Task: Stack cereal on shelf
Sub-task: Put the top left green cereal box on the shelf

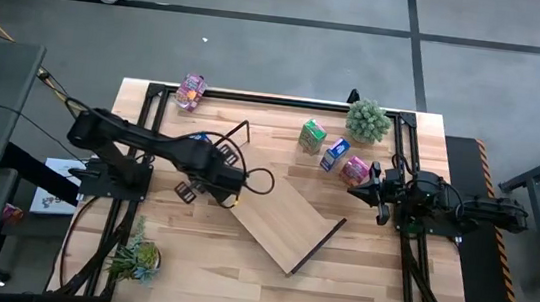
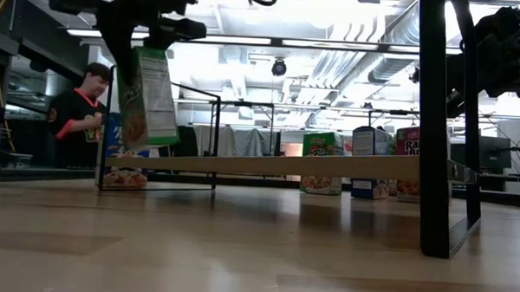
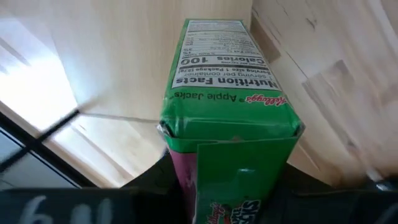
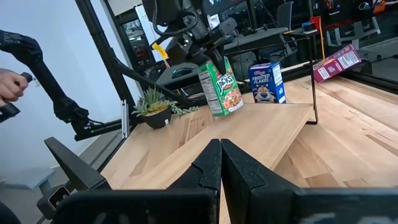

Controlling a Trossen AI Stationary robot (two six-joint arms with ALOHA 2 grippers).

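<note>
Over shelf [image 1: 283,218]: left pincer [image 1: 209,173] gripping green cereal box [image 3: 227,112].

Printed cardboard on green cereal box [image 3: 230,118], slight sheen, creased at top flap. Pale smooth wood on shelf board [image 1: 283,218], thin dark metal rod frame [image 2: 215,140], matt. Slatted wooden tabletop [image 1: 357,281], light, visible grain, satin finish. Right gripper [image 4: 221,163] fingers dark, matt, possibly plastic. Potted plant [image 1: 367,120] foliage likely artificial plastic
</note>
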